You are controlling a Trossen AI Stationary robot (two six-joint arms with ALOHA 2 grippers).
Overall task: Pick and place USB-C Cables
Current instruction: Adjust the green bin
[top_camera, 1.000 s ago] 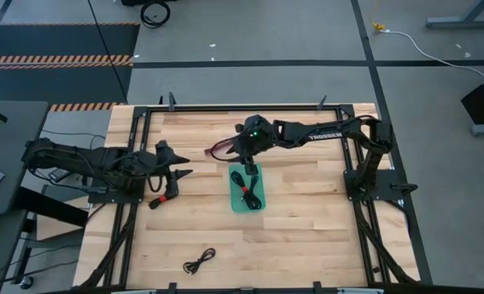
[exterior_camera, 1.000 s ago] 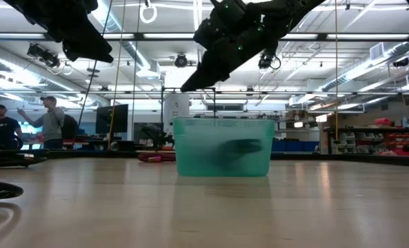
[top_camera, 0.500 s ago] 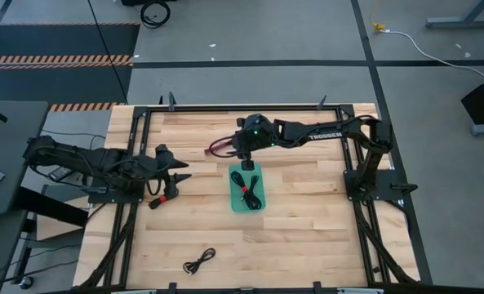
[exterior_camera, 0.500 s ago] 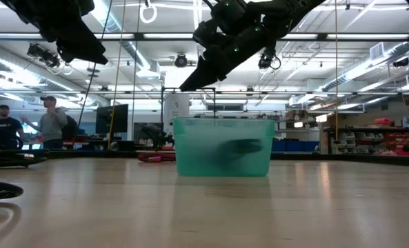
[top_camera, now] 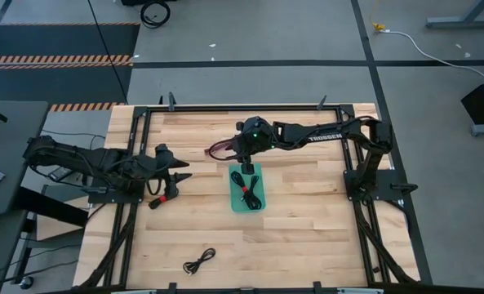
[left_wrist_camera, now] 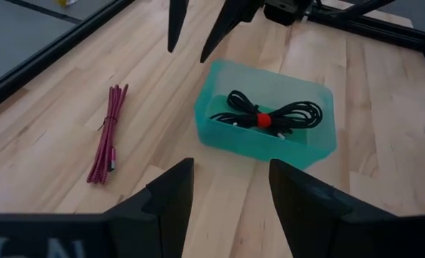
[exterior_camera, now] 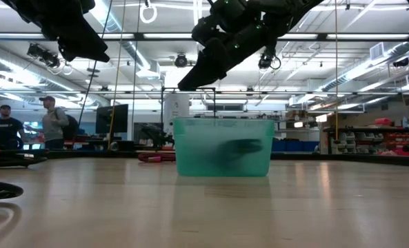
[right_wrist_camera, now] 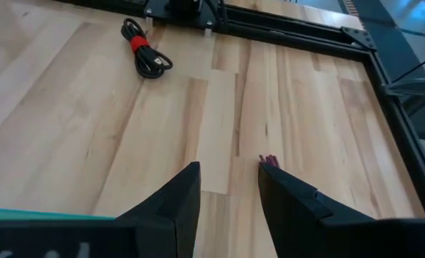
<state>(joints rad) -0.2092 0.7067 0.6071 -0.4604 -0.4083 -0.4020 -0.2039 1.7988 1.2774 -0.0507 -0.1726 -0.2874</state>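
A teal tray stands mid-table and holds black coiled cables with a red tie. My right gripper is open and empty, hovering above the tray's far end. A maroon cable lies flat on the wood, left of that gripper and beyond the tray. My left gripper is open and empty at the table's left. A black cable bundle with a red tie lies on the wood just below it. Another black cable lies near the front edge.
A black frame runs around the table's edges. Bare wood lies right of the tray and between the tray and the front cable. In the low view, people stand in the room far behind the table.
My right gripper has stayed almost still above the tray's far end. The cables and the tray lie as before.
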